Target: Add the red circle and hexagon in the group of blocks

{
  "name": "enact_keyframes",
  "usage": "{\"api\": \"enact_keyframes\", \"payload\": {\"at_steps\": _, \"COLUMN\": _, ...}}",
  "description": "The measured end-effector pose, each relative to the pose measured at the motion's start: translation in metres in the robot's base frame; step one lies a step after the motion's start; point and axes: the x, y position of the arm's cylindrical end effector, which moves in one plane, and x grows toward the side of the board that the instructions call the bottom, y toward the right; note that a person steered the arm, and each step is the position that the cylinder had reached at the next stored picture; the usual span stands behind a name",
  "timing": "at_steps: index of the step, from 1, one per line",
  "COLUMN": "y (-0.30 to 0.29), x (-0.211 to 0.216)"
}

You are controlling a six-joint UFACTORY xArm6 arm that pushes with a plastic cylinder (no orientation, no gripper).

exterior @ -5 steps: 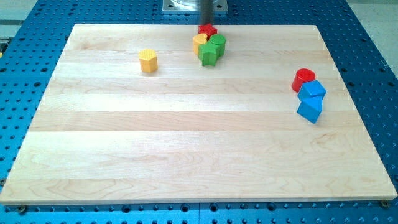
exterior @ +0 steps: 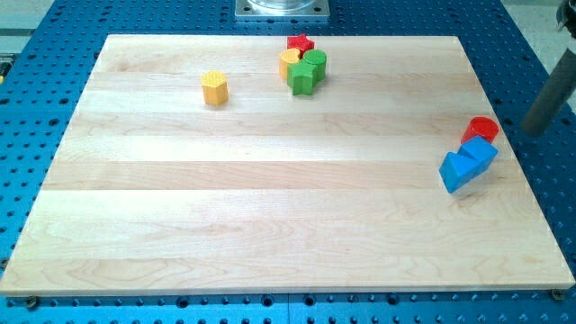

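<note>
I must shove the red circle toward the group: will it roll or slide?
Red circle probably slides: it looks like a squat cylinder on its flat end. It touches a blue block, so that may drag along. My tip sits just right.

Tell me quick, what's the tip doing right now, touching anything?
My tip: a bare rod with no jaws, holding nothing, at the view's right edge, just right of the red circle, apart from it.

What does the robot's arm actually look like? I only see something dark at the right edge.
Only a short stretch of it shows: a straight, smooth, dark grey rod entering from the view's right edge, slightly blurred. No cables, markings or joints are visible on it. Its lower end, my tip, is plain and blunt, with no claw or fingers.
</note>
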Motion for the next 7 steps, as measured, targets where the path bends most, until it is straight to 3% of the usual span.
{"api": "enact_keyframes", "payload": {"at_steps": 3, "y": -0.312, "x": 0.007}}
{"api": "enact_keyframes", "payload": {"at_steps": 4, "y": -0.358, "x": 0.046}}
{"api": "enact_keyframes", "payload": {"at_steps": 5, "y": -0.399, "x": -0.024}}
{"api": "enact_keyframes", "payload": {"at_steps": 6, "y": -0.413, "x": -0.036}}
{"api": "enact_keyframes", "payload": {"at_steps": 7, "y": -0.414, "x": 0.003}}
